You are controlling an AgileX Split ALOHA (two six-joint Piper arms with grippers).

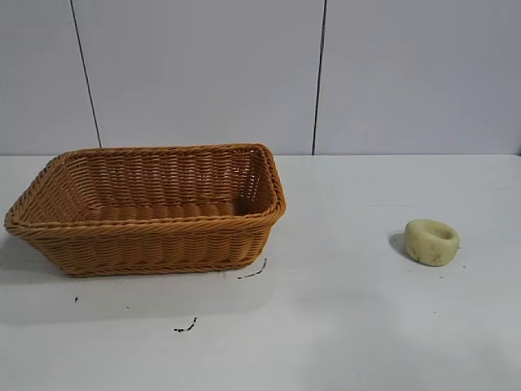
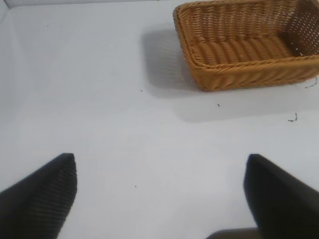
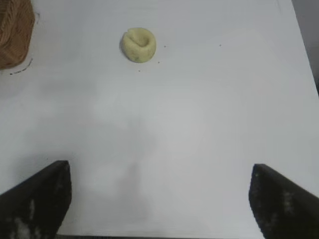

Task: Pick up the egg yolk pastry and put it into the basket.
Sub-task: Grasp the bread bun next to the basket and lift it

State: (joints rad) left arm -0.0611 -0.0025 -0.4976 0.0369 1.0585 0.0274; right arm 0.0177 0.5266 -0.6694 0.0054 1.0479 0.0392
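Note:
The egg yolk pastry (image 1: 432, 242), a small pale yellow-green puck with a dimpled top, lies on the white table at the right. The right wrist view shows this pastry (image 3: 139, 44) well ahead of my right gripper (image 3: 160, 172), which is open with only bare table between its fingers. The orange-brown wicker basket (image 1: 146, 224) stands at the left with nothing in it. In the left wrist view the basket (image 2: 249, 74) is far ahead of my open left gripper (image 2: 160, 164), which holds nothing. Neither arm appears in the exterior view.
The white table (image 1: 342, 326) carries a few small dark marks (image 1: 186, 327) in front of the basket. A pale panelled wall (image 1: 203, 73) rises behind the table. The table's near edge (image 3: 149, 236) runs just under my right gripper.

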